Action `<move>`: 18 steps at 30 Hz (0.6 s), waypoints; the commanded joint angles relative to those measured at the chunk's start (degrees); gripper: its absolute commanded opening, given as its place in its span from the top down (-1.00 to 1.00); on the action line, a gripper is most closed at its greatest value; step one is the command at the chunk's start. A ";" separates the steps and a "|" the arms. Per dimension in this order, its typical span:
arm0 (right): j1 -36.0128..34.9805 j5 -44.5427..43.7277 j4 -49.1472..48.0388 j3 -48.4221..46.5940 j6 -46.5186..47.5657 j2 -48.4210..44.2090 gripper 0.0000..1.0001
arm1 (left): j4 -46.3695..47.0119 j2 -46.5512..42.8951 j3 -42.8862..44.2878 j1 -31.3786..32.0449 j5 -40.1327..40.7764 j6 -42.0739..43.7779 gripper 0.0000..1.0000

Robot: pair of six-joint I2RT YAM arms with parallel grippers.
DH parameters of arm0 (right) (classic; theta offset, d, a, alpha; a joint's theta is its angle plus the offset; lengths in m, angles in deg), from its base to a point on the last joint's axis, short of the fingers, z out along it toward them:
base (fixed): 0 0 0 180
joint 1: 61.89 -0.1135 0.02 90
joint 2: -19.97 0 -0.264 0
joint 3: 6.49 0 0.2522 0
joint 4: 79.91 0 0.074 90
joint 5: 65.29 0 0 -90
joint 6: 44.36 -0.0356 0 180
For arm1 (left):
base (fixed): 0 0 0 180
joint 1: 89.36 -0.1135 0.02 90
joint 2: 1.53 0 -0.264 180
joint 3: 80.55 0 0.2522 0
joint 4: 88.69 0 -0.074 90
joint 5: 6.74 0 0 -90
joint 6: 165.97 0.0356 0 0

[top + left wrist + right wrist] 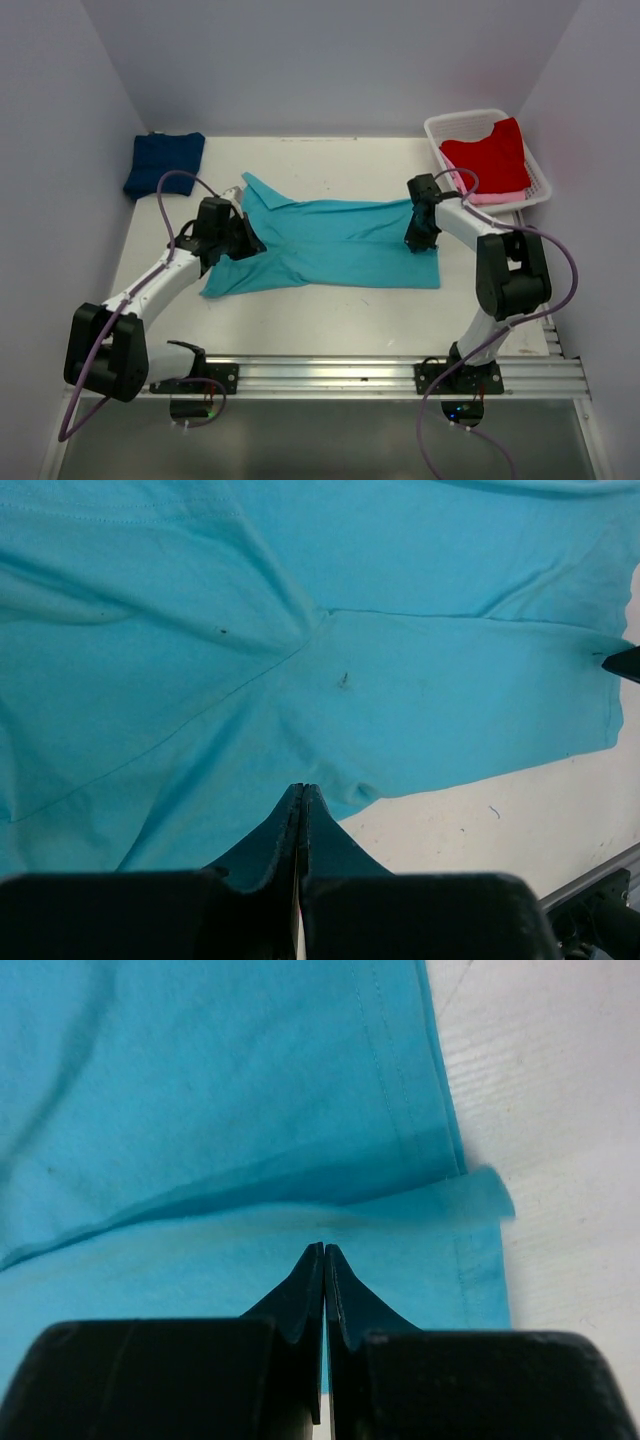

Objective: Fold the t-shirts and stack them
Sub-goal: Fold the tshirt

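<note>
A turquoise t-shirt lies spread across the middle of the table, partly folded lengthwise, with one sleeve pointing to the back left. My left gripper hovers over its left end, jaws shut with nothing between them. Over the shirt's right hem, my right gripper is also shut and empty; a folded-over edge lies just ahead of it. A folded navy t-shirt rests at the back left. The red t-shirt lies in the basket on top of a pink one.
A white slotted basket stands at the back right corner. Grey walls close in the table on three sides. A metal rail carrying both arm bases runs along the near edge.
</note>
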 commanded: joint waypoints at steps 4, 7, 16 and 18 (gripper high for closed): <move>0.21 -3.89 -0.61 -4.79 -0.11 3.24 1.00 | 1.38 -1.06 -0.88 -0.13 0.75 1.59 1.00; 0.30 -4.59 0.01 -7.16 0.42 6.49 1.00 | 1.20 -1.05 -0.88 -0.13 1.19 1.94 1.00; 0.21 1.72 -17.08 2.75 1.56 -4.56 1.00 | 2.70 -2.56 2.62 -0.21 17.16 1.42 1.00; 0.03 4.44 -20.02 6.71 2.43 -10.43 1.00 | 2.52 -0.63 5.69 -0.30 22.17 0.53 0.96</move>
